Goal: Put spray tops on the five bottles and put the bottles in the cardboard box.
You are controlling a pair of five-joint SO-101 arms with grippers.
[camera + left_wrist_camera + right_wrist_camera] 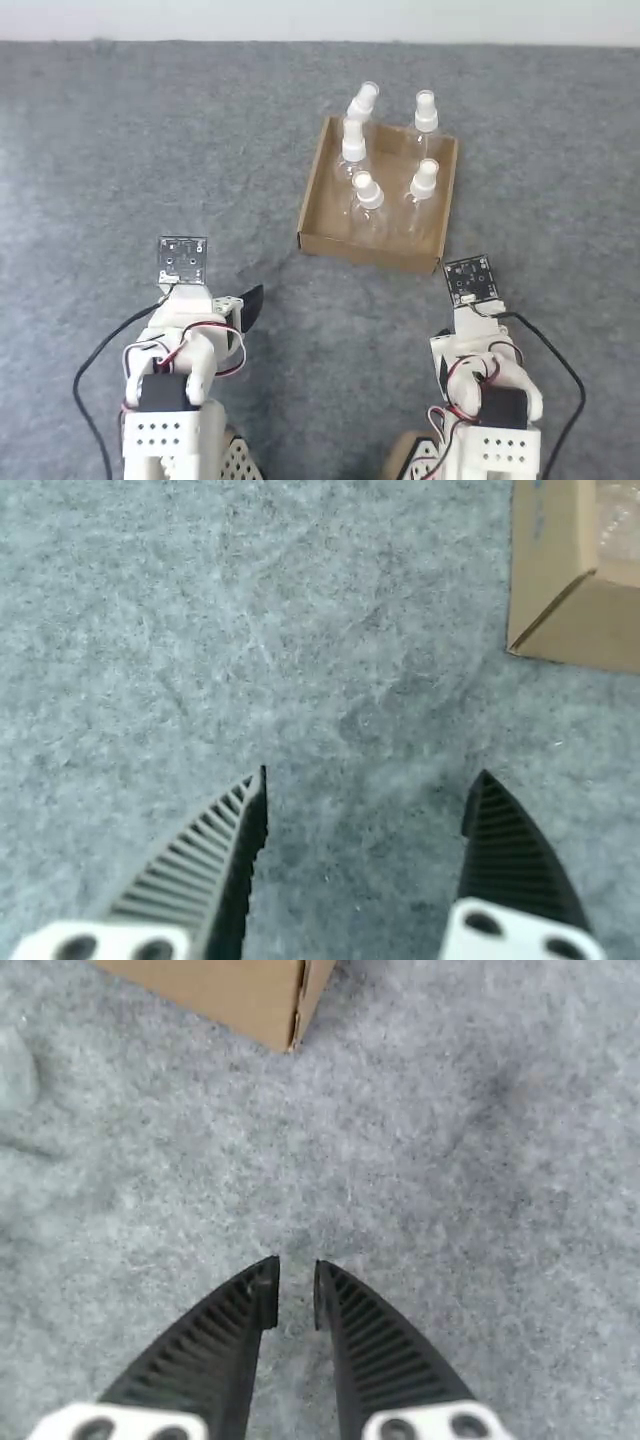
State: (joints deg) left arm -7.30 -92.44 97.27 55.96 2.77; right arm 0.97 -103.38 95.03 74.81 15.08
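Bottles (368, 205), five, each wearing a spray top (426, 110), in one cardboard box (312, 205); left gripper (373, 773) gapes, right gripper (296, 1262) closed, empty.

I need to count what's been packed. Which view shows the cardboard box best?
The high view: it shows the whole cardboard box from above, open top included, with five spray-topped bottles. The left wrist view catches one corner of it; the right wrist view catches a corner of its outer wall.
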